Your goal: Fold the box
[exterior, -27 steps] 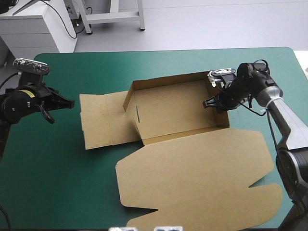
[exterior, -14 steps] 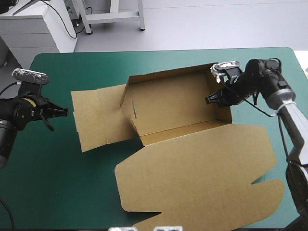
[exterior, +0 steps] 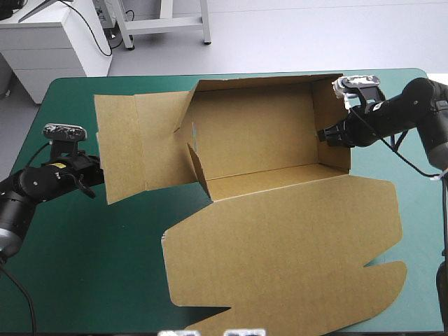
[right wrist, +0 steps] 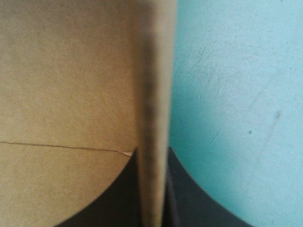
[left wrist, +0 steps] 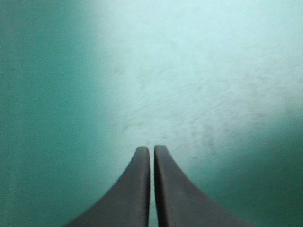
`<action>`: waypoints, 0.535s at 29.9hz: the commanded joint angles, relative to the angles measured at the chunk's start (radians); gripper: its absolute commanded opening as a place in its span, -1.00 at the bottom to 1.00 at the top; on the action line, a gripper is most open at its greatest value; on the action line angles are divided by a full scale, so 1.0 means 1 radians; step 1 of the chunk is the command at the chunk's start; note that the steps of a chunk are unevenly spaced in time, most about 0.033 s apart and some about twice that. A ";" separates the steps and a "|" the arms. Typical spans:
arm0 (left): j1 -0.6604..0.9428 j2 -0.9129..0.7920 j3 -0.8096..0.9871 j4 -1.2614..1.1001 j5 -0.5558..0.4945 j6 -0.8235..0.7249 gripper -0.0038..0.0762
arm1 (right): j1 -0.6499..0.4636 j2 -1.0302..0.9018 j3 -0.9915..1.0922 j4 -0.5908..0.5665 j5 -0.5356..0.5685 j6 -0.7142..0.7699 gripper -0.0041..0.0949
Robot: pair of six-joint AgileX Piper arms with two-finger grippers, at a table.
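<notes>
We see the box (exterior: 259, 140) filling the middle of the high view. Its tray, with walls raised, sits in the upper centre, and its lid (exterior: 280, 245) lies flat across the lower centre and lower right of the teal-green cover (exterior: 84, 280).

The right gripper (exterior: 327, 135) reaches in from the right edge of the frame and is clamped on the tray's right wall (exterior: 330, 112). In the right wrist view the board's thin edge runs straight up between the two black fingers. They are all but closed on it, with brown board on one side and bare cover on the other. We judge that this grip is there to keep the wall upright and to steady the whole tray while the other parts are worked.

The left flap (exterior: 133, 143) spreads out toward the upper left of the frame, not yet raised against the tray. The left gripper (exterior: 96, 178) sits at the middle left, just beside that flap's outer edge. Its wrist view shows the fingers pressed together into one point, nothing between them and only cover ahead. We cannot tell whether the tip touches the board. We take this closed pose as a passing one, on the way to pinching the flap rather than sliding under it or pushing it.

By our reading the task is partly done: the flap is still to be folded in, and the lid is still flat.
</notes>
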 commanded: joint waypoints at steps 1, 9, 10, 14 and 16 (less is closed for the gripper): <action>-0.005 0.004 -0.025 -0.357 -0.017 0.214 -0.87 | -0.004 -0.047 -0.032 0.068 -0.012 -0.009 -0.95; -0.005 0.077 -0.032 -0.716 0.173 0.431 -0.87 | -0.004 -0.047 -0.032 0.062 -0.012 -0.011 -0.95; -0.005 0.083 -0.032 -0.752 0.192 0.446 -0.87 | -0.004 -0.047 -0.032 0.056 -0.012 -0.011 -0.95; -0.003 0.102 -0.063 -0.802 0.316 0.462 -0.87 | -0.004 -0.045 -0.032 0.044 -0.018 -0.005 -0.95; -0.003 0.107 -0.084 -0.822 0.378 0.462 -0.87 | -0.004 -0.041 -0.032 0.044 -0.022 0.000 -0.95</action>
